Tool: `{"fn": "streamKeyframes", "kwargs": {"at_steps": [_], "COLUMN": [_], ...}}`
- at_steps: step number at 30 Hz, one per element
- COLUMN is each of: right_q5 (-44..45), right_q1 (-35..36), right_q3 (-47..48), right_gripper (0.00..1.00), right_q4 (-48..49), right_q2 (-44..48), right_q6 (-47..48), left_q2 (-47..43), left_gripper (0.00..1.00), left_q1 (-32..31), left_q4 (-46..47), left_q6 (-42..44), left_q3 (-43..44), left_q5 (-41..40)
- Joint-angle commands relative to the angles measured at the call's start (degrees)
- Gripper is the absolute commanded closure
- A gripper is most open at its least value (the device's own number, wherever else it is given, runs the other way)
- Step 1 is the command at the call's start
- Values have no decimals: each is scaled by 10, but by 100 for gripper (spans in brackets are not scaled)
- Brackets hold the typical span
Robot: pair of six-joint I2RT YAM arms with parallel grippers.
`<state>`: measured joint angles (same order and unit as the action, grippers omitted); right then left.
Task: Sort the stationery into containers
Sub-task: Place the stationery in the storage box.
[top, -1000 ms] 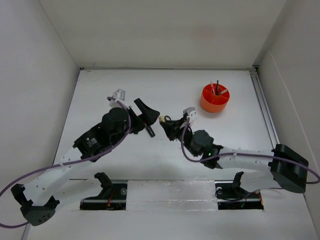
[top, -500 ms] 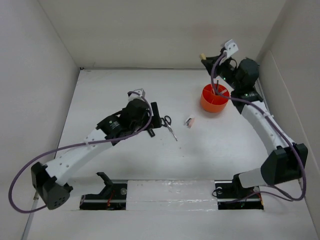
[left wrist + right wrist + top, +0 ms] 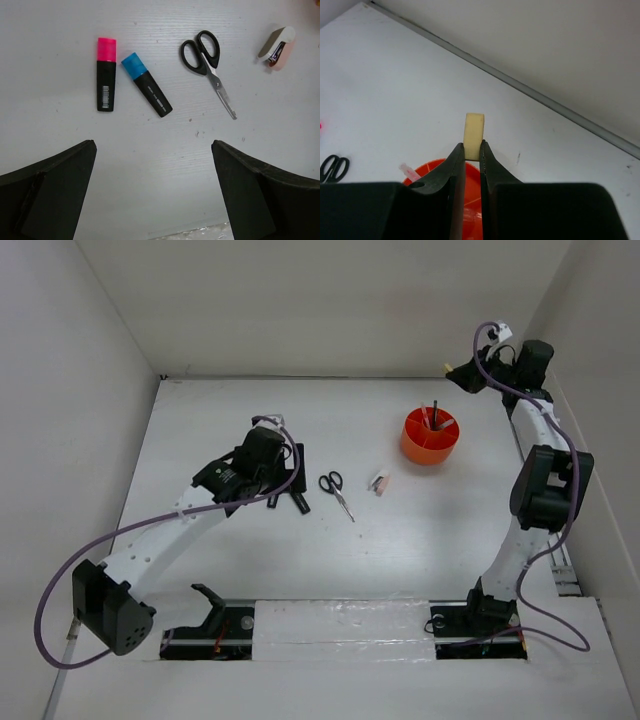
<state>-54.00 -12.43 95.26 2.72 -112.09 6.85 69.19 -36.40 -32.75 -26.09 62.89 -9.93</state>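
Note:
My right gripper is shut on a yellowish eraser and holds it high near the back right corner, behind the round orange organiser, whose rim shows under the fingers. A pink pen stands in it. My left gripper is open and empty, hovering over the pink-capped highlighter and the blue-capped highlighter. Black-handled scissors lie to their right, also in the top view. A small whitish and pink item lies further right.
White walls close the table at the back and on both sides. A rail runs along the right edge. Both arm bases sit at the near edge.
My right arm carried the eraser from the table's middle up past the organiser to the back right corner. My left gripper shifted slightly over the highlighters, coming lower.

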Motion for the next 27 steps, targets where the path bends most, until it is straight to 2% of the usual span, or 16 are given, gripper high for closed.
{"fn": "streamKeyframes", "kwargs": {"at_steps": [1, 8, 14, 22, 27], "right_q5": [-36, -13, 25, -24, -72], "right_q1": [12, 12, 18, 5, -15], "right_q3": [50, 68, 32, -44, -81], "right_gripper": [100, 100, 100, 100, 100], "right_q4": [1, 1, 10, 64, 126], "right_q2": [-5, -39, -59, -56, -61], "right_q6": [11, 32, 62, 69, 19], "left_q2": [-24, -70, -76, -76, -76], "left_gripper": [0, 0, 0, 0, 0], "left_q1": [-2, -2, -2, -2, -2], "left_q4": [23, 61, 67, 67, 67], "left_q6": [31, 36, 36, 36, 36], "left_q3": [-10, -61, -67, -73, -73], "left_q5": [-10, 27, 33, 39, 44]}}
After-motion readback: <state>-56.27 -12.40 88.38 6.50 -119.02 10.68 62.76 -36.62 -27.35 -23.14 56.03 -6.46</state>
